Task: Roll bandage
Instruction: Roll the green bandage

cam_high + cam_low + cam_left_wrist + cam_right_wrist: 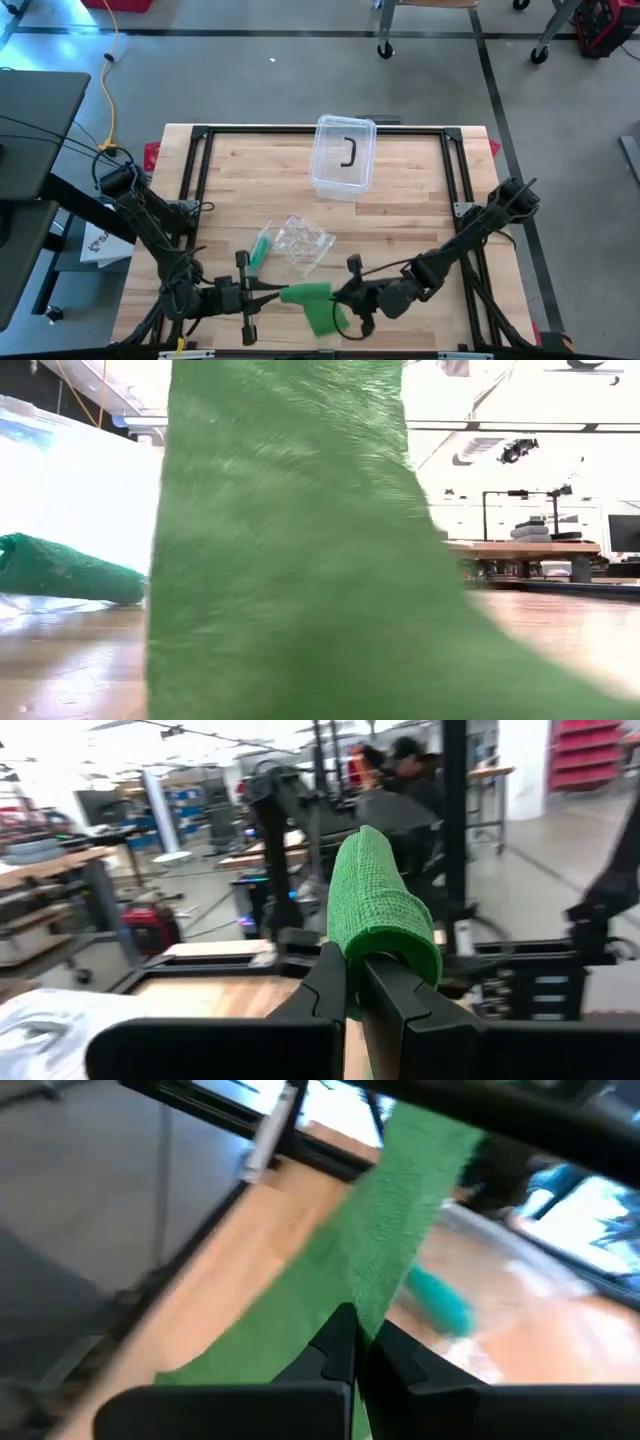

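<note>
The green bandage (312,300) was near the front edge of the wooden surface (400,220), between the two arms. The left gripper (272,293) had its fingers (330,985) closed tight on one end of it, where the bandage was wound into a small roll. In the left wrist view that roll (380,905) stood up just past the dark fingers. The right gripper (340,296) was just beside the left one, and its fingers (335,1345) were pinched shut on the loose flat part of the bandage. In the right wrist view the green strip (380,1250) ran away from the fingers over the wood. In the low view the bandage (290,550) hung very close to the camera and hid most of the room. A second roll, more blue-green (261,250), lay on the surface a little behind the grippers, touching a crumpled clear plastic wrapper (302,241). Farther back, near the far edge of the surface, sat a clear plastic box (343,157) with a small dark thing (349,153) inside. A black frame (200,160) ran around the edge of the surface. In the left wrist view, a person (415,780) in dark clothes showed in the room far behind.
</note>
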Robot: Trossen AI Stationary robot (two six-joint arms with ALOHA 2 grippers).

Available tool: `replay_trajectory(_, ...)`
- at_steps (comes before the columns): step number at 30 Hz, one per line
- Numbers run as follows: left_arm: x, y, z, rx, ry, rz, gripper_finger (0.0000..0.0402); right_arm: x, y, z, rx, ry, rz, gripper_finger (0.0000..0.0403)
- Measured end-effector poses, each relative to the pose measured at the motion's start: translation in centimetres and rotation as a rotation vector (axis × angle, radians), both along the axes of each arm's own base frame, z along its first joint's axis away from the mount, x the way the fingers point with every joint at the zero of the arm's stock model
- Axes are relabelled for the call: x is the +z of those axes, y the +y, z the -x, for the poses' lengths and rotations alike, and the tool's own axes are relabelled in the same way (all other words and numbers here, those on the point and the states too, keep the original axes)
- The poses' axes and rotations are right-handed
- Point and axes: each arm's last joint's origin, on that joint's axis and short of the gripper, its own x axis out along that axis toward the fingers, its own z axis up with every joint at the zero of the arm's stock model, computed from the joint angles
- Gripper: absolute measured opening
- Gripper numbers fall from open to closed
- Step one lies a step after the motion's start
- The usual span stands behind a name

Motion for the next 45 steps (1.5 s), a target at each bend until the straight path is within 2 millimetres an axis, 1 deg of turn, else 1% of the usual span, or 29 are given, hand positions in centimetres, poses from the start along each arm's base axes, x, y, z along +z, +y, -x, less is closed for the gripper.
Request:
replay_trajectory(4,0.0,-0.1,-0.2,-0.067,-0.011,0.036,0.0005,0.2,-0.7,-0.2,-0.093,-0.045,0.155,0.0)
replay_trajectory(7,0.0,-0.2,-0.2,-0.129,-0.017,0.07,0.0005,0.8,-1.0,-0.3,-0.186,-0.105,0.284,0.0)
replay_trajectory(10,-0.2,-0.3,-0.4,-0.206,-0.007,0.122,0.0005,1.6,-0.8,-0.2,-0.255,-0.17,0.393,0.0)
replay_trajectory(13,-0.8,-0.1,-0.7,-0.232,0.035,0.181,0.0005,2.6,-0.2,0.1,-0.278,-0.234,0.485,0.0)
replay_trajectory(19,-2.5,0.6,-2.0,-0.213,0.13,0.312,0.0005,4.6,1.1,0.8,-0.249,-0.368,0.568,0.0)
replay_trajectory(22,-3.4,0.8,-3.0,-0.23,0.158,0.337,0.0005,5.2,1.4,1.1,-0.232,-0.41,0.582,0.0)
replay_trajectory(25,-4.0,1.0,-3.9,-0.211,0.165,0.353,0.0005,5.3,1.7,1.3,-0.206,-0.429,0.585,0.0)
replay_trajectory(28,-4.4,1.4,-4.5,-0.219,0.181,0.351,0.0005,5.3,1.9,1.4,-0.203,-0.427,0.587,0.0)
replay_trajectory(31,-4.4,1.5,-4.7,-0.223,0.186,0.35,0.0005,5.0,2.0,1.6,-0.244,-0.395,0.584,0.0)
replay_trajectory(34,-4.7,1.6,-4.7,-0.212,0.196,0.34,0.0005,4.4,1.8,1.7,-0.313,-0.34,0.559,0.0)
replay_trajectory(36,-4.8,1.6,-4.7,-0.209,0.208,0.337,0.0005,3.7,1.6,1.6,-0.325,-0.298,0.53,0.0)
replay_trajectory(40,-5.8,2.1,-4.7,-0.165,0.282,0.379,0.0005,2.0,0.6,1.0,-0.299,-0.205,0.431,0.0)
replay_trajectory(45,-7.2,2.5,-4.6,-0.112,0.327,0.437,0.0005,0.3,-1.1,0.6,-0.372,-0.093,0.363,0.0)
